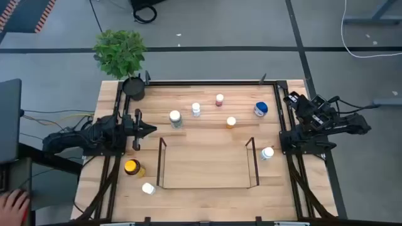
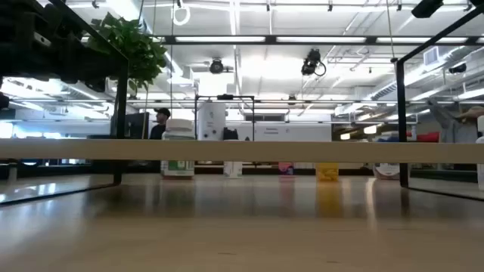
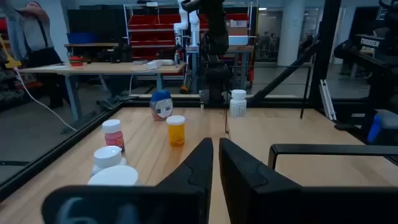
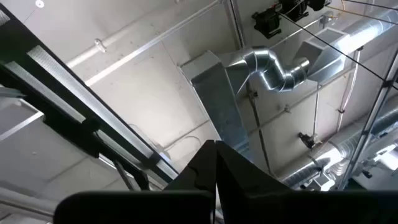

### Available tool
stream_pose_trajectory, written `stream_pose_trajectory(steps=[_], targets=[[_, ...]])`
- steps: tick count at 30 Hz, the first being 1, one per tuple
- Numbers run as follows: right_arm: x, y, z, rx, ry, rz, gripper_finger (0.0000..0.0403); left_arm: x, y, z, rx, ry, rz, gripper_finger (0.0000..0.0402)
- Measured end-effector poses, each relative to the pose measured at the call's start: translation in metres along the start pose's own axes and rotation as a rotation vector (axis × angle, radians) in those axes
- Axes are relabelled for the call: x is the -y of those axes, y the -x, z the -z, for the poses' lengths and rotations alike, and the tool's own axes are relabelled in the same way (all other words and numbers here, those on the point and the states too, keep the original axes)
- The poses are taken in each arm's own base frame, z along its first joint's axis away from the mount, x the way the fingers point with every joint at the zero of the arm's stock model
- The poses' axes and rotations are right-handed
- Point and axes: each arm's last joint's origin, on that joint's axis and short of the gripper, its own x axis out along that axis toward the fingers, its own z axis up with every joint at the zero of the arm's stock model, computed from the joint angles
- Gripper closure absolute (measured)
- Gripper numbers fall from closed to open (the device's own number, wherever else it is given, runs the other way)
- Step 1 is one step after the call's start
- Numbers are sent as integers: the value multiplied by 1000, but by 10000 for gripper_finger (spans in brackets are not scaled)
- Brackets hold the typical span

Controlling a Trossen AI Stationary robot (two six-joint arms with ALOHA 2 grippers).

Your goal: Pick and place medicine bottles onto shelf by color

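Observation:
Several medicine bottles stand upright on their bases on the wooden table. Beyond the shelf are a wide white-capped one [image 1: 175, 118], a small white one [image 1: 196, 109], a pink one [image 1: 219, 99], an orange one [image 1: 231, 122] and a blue-capped one [image 1: 261, 108]. Another white-capped bottle [image 1: 268, 152] stands right of the shelf. An amber yellow-lidded jar [image 1: 132, 167] and a white bottle [image 1: 148, 188] stand left of it. The black wire shelf [image 1: 207, 186] sits at the table's near middle. My left gripper [image 1: 149, 130] [image 3: 216, 158] is shut, level, pointing right. My right gripper [image 4: 214, 163] is shut, pointing at the ceiling, at the right edge.
A potted green plant [image 1: 120, 53] in a black pot [image 1: 134, 88] stands at the table's far left corner. The black table frame [image 1: 207, 82] runs along the edges. A person's hand [image 1: 12, 204] shows off the table at the near left.

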Motion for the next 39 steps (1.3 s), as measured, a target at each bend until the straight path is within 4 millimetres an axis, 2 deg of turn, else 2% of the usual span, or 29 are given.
stream_pose_trajectory(steps=[39], targets=[[0,0,0,0,0,0,395,0,0,0,0,0,0,371]])
